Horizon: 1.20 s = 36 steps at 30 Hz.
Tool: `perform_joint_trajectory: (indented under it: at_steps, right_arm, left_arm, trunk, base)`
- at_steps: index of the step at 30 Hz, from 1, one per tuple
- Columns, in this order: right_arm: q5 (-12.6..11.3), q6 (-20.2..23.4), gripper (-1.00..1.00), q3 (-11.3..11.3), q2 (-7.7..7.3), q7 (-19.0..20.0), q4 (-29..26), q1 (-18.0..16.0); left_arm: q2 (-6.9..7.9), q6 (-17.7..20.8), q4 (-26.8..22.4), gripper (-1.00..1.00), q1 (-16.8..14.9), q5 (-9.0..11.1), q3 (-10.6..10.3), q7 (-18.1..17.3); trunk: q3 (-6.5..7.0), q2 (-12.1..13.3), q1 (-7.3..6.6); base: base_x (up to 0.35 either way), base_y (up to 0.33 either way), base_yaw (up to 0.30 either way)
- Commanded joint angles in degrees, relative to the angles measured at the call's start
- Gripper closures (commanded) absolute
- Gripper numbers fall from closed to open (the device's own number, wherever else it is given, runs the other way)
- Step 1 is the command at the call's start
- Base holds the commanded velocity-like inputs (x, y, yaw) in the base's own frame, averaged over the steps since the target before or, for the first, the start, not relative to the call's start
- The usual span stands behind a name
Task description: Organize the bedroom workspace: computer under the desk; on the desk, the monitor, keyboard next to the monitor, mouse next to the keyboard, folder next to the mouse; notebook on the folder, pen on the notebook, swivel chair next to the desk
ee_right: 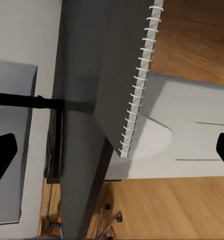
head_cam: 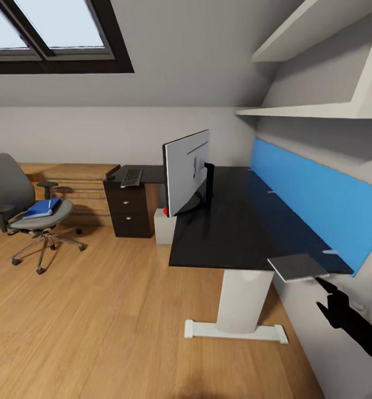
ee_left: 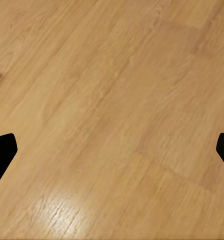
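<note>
The notebook (head_cam: 299,267) sits at the near corner of the black table (head_cam: 230,227), overhanging the edge, and the right end effector (head_cam: 325,285) is just below it, fingers spread wide with nothing between them. The spiral binding shows close in the right wrist view. It looks thin, light and fairly stiff, so that overhanging edge is the place to pinch. The wall and blue back panel (head_cam: 313,194) crowd the right side; open floor lies leftward. The left end effector (ee_left: 112,150) hangs spread and empty over the wood floor (ee_left: 112,75). The blue folder (head_cam: 41,208) lies on the swivel chair (head_cam: 25,210), well apart. Monitor (head_cam: 187,169) stands mid-table, keyboard (head_cam: 131,177) on the far end.
</note>
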Motion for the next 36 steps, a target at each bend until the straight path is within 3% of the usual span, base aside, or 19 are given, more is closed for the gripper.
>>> perform_joint_trajectory:
  at_steps: [1, 6, 11, 18, 26, 33, 36]
  right_arm:
    - [0.1, -0.3, -1.00, -0.1, -0.19, 2.1, 0.8, -0.1]
    - [0.1, -4.4, -1.00, -0.2, -0.42, 4.8, 2.0, -0.1]
    - [0.1, -7.5, -1.00, 0.1, -0.27, 5.0, 2.2, -0.1]
    - [-0.3, -8.3, -1.00, 0.5, 0.31, 5.1, 1.9, -0.1]
    - [-3.2, -8.8, -1.00, 0.8, 1.97, 5.1, 2.1, -0.3]
    - [-6.1, -8.9, -1.00, 0.8, 2.26, 4.9, 2.3, -0.3]
    - [-6.3, -9.1, -1.00, 0.7, 2.32, 4.9, 2.3, -0.3]
  left_arm:
    - [0.05, -0.3, 0.0, -1.00, 0.0, 0.6, -0.3, 0.3]
    - [0.02, -0.3, 0.0, -1.00, 0.0, 0.6, -0.3, 0.2]
    - [0.01, -0.3, 0.0, -1.00, 0.0, 0.6, -0.3, 0.2]
    - [0.00, -0.3, 0.1, -1.00, 0.0, 0.5, -0.3, 0.2]
    - [0.08, -0.3, 0.2, -1.00, 0.0, 0.5, -0.3, 0.2]
    - [0.09, -0.3, 0.2, -1.00, 0.0, 0.5, -0.3, 0.3]
    - [0.09, -0.4, 0.3, -1.00, 0.0, 0.5, -0.3, 0.3]
  trunk:
    - [-0.23, -0.4, 0.22]
    - [-1.13, -2.4, 1.32]
    - [-1.13, -2.4, 1.32]
    - [-1.13, -2.4, 1.32]
    - [-1.13, -2.4, 1.32]
    - [-1.13, -2.4, 1.32]
    - [-1.13, -2.4, 1.32]
  base:
    - [0.000, 0.000, 0.000]
    - [0.000, 0.000, 0.000]
    - [0.000, 0.000, 0.000]
    - [0.000, 0.000, 0.000]
    - [0.000, 0.000, 0.000]
    - [0.000, 0.000, 0.000]
    - [0.077, 0.000, 0.000]
